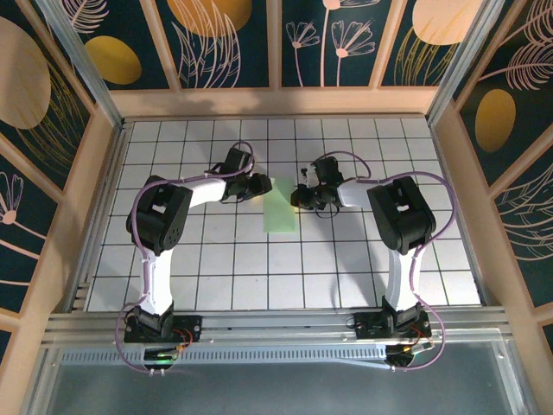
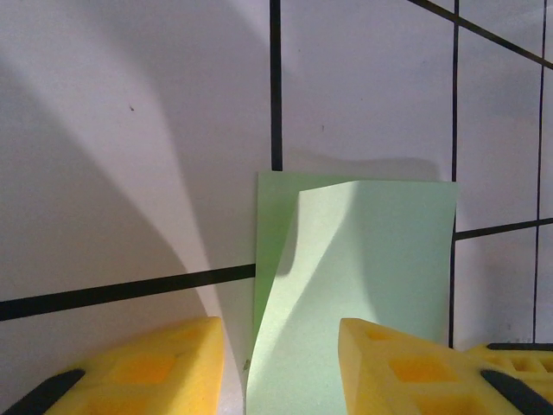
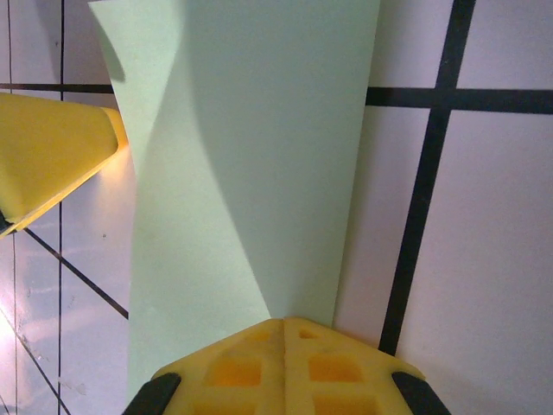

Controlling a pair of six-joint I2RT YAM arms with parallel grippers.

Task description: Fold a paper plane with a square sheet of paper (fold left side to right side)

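The left gripper (image 2: 281, 335) is seen with its yellow fingers (image 2: 147, 367) apart, and a lifted flap of the square sheet of paper (image 2: 371, 251) rises between them; no firm clamp on it can be made out. The right gripper (image 3: 285, 333) is closed, its tips set against the sheet's right edge; whether they pinch or only press cannot be told. In the top view the sheet (image 1: 282, 212) is found on the grid table (image 1: 216, 259) directly between both grippers, doubled into a narrow strip whose long axis runs away from the bases. The left arm is judged not to have the flap, which lies to its right.
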